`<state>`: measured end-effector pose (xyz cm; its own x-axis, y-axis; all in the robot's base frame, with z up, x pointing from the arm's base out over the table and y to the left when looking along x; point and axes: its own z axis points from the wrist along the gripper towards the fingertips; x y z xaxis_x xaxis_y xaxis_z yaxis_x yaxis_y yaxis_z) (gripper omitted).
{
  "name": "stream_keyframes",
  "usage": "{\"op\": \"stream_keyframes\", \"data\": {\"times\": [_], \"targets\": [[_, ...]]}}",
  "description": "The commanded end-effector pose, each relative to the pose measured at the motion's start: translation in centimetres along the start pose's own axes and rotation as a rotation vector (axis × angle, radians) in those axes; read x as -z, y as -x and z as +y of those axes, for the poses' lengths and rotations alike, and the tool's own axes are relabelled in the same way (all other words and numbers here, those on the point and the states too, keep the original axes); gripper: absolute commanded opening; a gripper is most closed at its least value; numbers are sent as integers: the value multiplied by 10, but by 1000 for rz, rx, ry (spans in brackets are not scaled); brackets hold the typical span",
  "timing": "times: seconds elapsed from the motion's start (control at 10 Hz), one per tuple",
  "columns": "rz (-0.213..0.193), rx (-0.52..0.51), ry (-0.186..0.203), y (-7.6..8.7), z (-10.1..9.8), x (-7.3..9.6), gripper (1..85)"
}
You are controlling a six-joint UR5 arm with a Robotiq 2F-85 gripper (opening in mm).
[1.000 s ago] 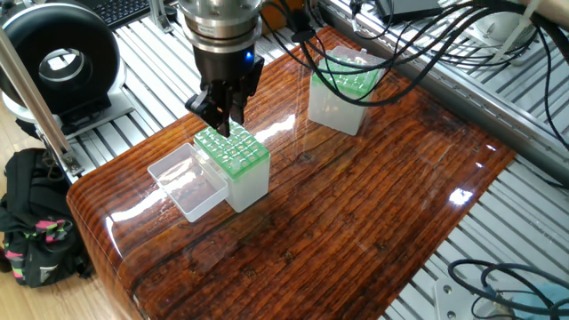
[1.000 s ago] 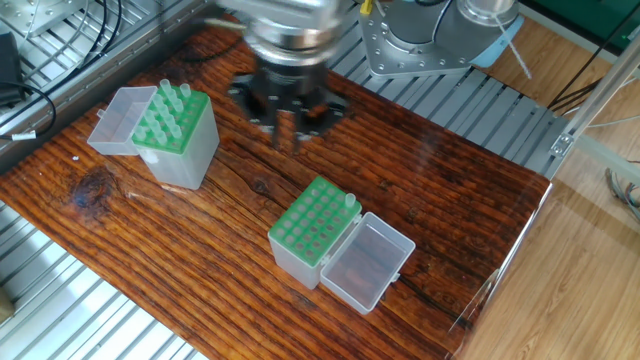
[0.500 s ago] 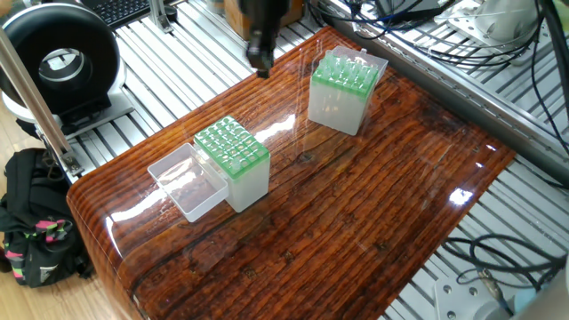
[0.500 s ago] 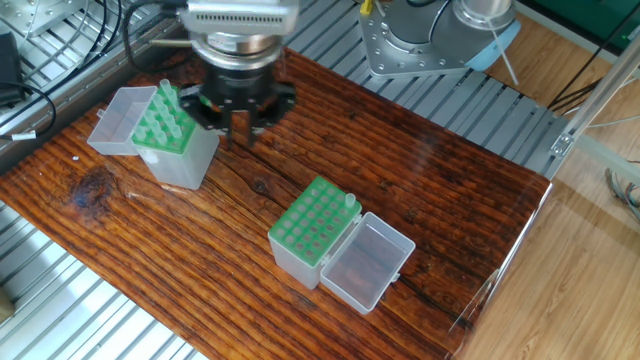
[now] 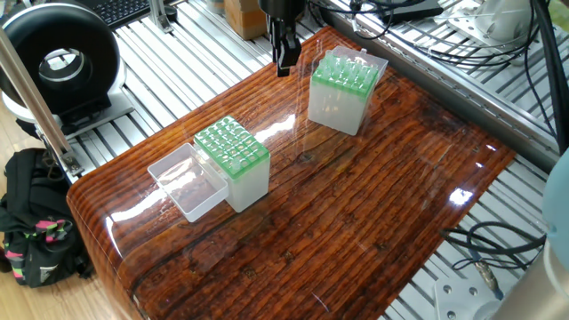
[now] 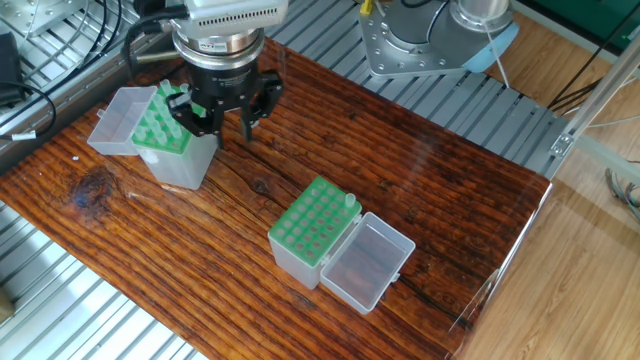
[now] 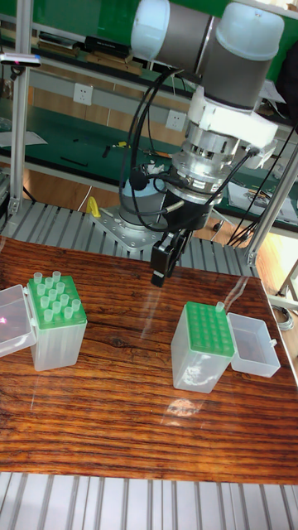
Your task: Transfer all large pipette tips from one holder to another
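Fingers of the black two-finger gripper [image 6: 232, 128] stand slightly apart and hold nothing that I can make out. To their left, just beside them, the slender translucent whitish pipette tips [image 6: 168, 100] stand upright in the green-topped clear plastic holder [image 6: 178, 160] on the glossy wooden tabletop [image 6: 440, 220]. To the right sits the second green-topped holder [image 6: 312, 232], bearing one tip. A second ago the gripper hung over the one-tip holder; now it hovers beside the partly filled one.
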<state>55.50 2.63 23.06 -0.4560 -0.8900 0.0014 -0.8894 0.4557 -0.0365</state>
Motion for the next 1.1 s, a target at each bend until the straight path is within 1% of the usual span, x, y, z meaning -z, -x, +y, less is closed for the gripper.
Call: {"op": "stream_keyframes", "data": {"times": [0.0,0.1,0.2,0.3,0.5,0.6,0.7,0.8,0.9,1.0], "targets": [[-29,32,23,6,4,1,377],[-37,88,24,8,6,0,377],[-25,155,9,0,3,-3,377],[-15,236,-2,-12,-11,-6,380],[20,361,-34,-46,-45,-12,393],[21,404,-36,-54,-55,-12,397],[40,445,-69,-66,-73,-11,400],[33,473,-73,-74,-84,-16,400],[3,500,-56,-78,-86,-26,403],[-9,514,-45,-81,-85,-30,410]]}}
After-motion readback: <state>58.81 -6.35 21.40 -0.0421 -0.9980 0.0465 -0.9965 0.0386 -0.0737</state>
